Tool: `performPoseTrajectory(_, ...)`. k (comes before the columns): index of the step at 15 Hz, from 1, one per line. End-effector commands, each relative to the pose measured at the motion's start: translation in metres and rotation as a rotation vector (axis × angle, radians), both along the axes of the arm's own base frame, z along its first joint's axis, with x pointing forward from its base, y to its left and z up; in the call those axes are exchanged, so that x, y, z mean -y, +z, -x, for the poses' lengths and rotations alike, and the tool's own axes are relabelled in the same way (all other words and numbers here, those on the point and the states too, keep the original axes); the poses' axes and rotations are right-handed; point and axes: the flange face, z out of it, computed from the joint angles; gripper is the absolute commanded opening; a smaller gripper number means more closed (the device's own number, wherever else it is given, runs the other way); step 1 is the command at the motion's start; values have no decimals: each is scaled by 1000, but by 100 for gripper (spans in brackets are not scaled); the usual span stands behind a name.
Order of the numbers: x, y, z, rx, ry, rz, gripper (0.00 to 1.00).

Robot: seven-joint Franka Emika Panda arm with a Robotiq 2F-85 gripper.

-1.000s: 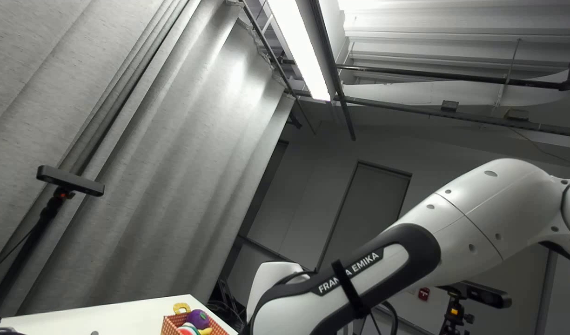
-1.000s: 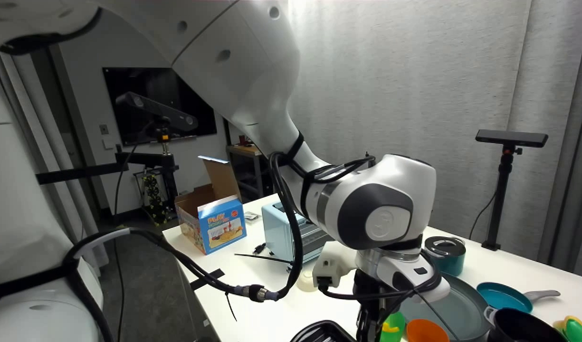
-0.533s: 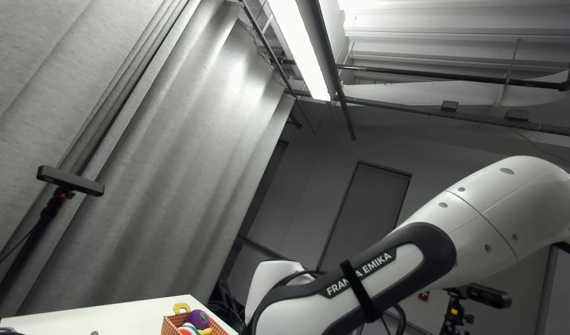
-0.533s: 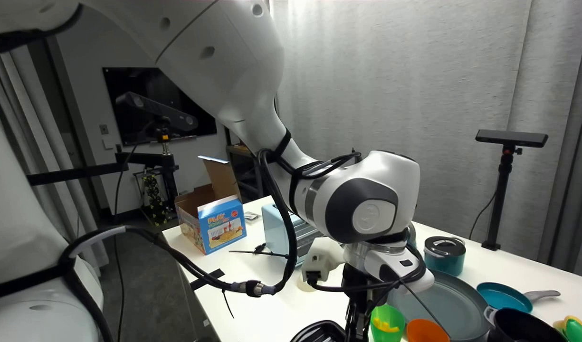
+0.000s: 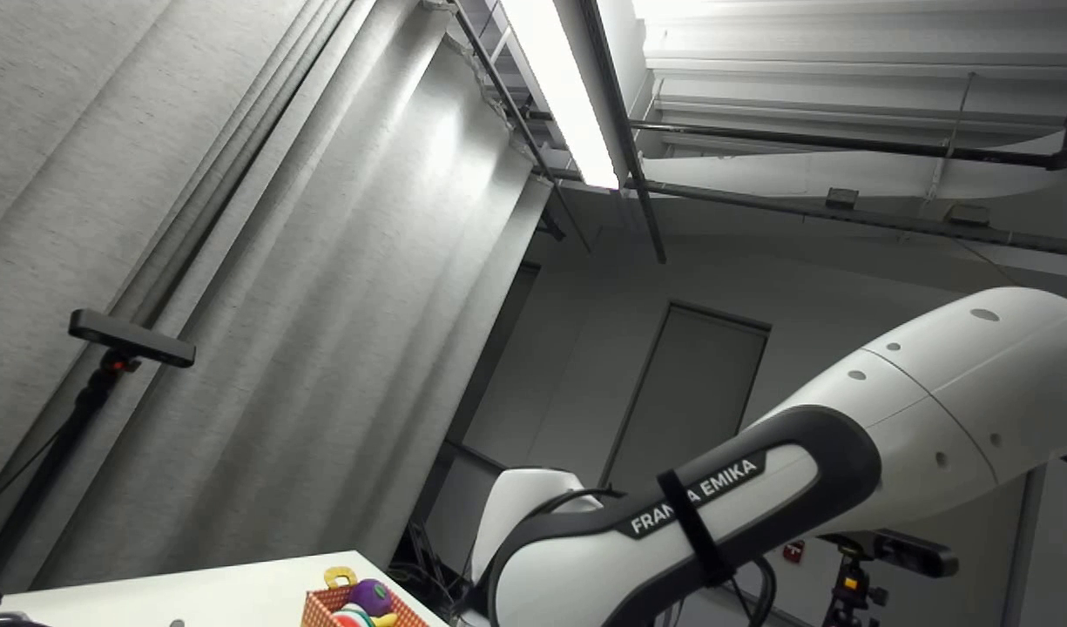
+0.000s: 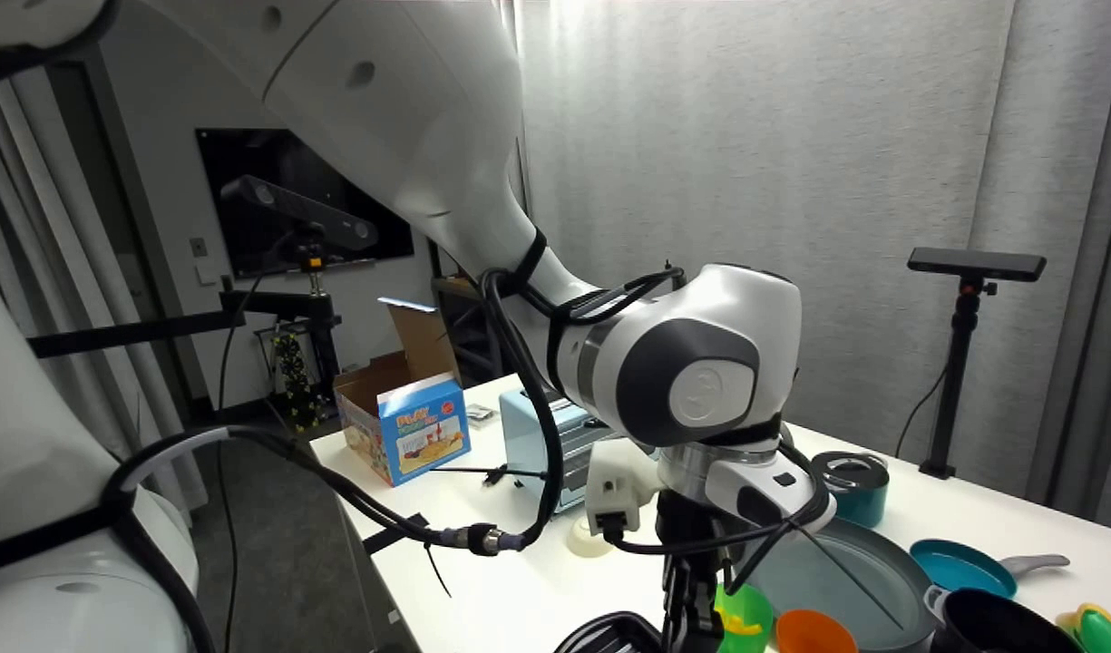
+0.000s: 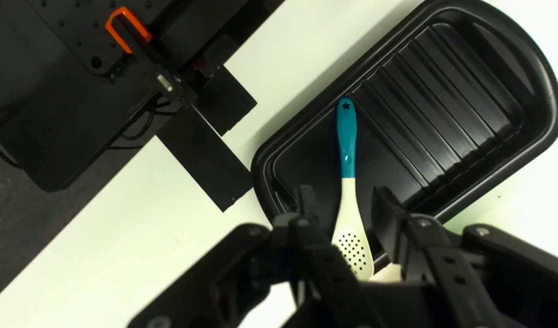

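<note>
The gripper (image 7: 345, 198) stands parted — wider than the teal-handled spoon (image 7: 348, 173) — and holds nothing, near a green cup (image 6: 745, 642). In the wrist view, the spoon lies in the black tray (image 7: 386, 166), left of its ridges.

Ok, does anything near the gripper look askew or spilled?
The spoon lies at a slant in the tray, out of line with its sides; its perforated end seems to reach the rim, perhaps past it. I see no spill or damage.
</note>
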Motion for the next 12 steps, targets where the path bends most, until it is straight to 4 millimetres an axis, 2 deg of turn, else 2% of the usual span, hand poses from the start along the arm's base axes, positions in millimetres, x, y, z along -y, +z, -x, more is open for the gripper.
performPoseTrajectory(1, 4, 19, 14, 11, 150, -16, 71)
performPoseTrajectory(5, 9, 34, 20, 20, 324, -59, 98)
performPoseTrajectory(12, 28, 63, 33, 22, 618, -84, 100)
